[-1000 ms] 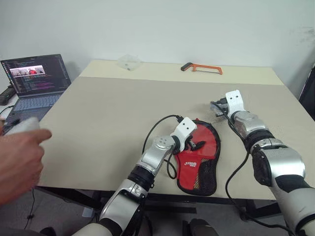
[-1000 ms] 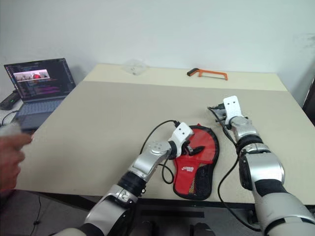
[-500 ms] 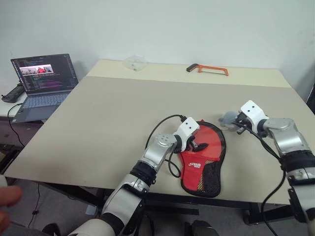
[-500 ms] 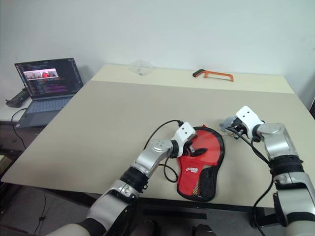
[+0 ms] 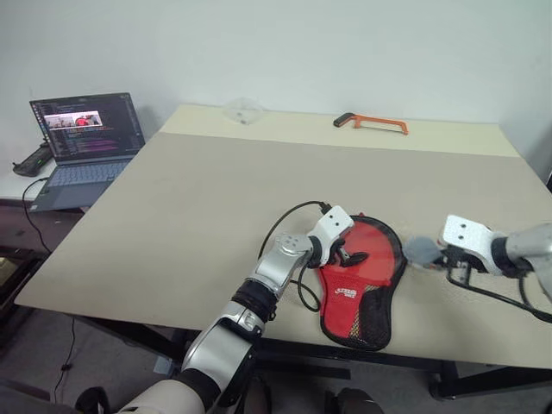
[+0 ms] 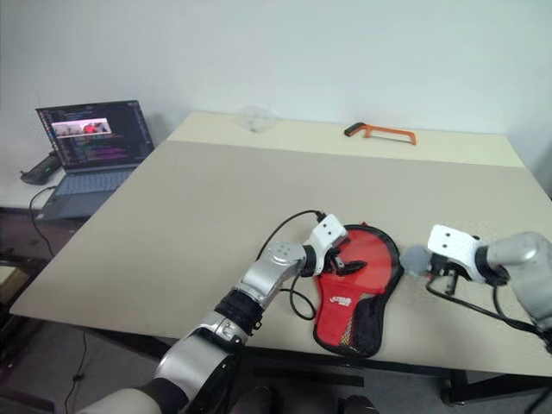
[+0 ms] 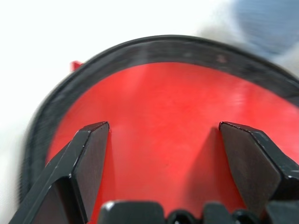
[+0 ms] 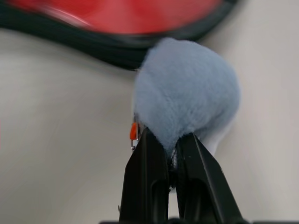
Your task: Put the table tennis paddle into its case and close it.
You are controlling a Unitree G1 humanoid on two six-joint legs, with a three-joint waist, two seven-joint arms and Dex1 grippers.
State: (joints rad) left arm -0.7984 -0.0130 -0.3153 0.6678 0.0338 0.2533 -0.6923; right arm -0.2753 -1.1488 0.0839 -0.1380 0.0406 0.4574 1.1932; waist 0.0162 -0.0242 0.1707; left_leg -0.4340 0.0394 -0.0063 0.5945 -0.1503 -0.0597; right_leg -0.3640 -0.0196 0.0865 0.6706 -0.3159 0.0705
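The case (image 5: 358,280), a red paddle-shaped pouch with a white logo and a black mesh patch, lies flat near the table's front edge. My left gripper (image 5: 349,256) rests over its round red part, fingers (image 7: 91,154) spread open on either side of the red face (image 7: 159,107). Just off the case's right rim, my right gripper (image 5: 442,257) is shut on the cord end of the grey fuzzy ball (image 8: 187,95), also seen at the ball (image 5: 420,251). The table tennis paddle is hidden.
An open laptop (image 5: 86,138) sits on a side desk at the far left. An orange hacksaw (image 5: 371,124) and a clear plastic piece (image 5: 244,109) lie at the table's back edge (image 5: 345,138). A black cable (image 5: 289,216) loops beside my left wrist.
My right gripper swung from behind the case's top round to its right side, toward the front edge, carrying the grey ball. The person's hand at the left is gone. The left gripper stayed.
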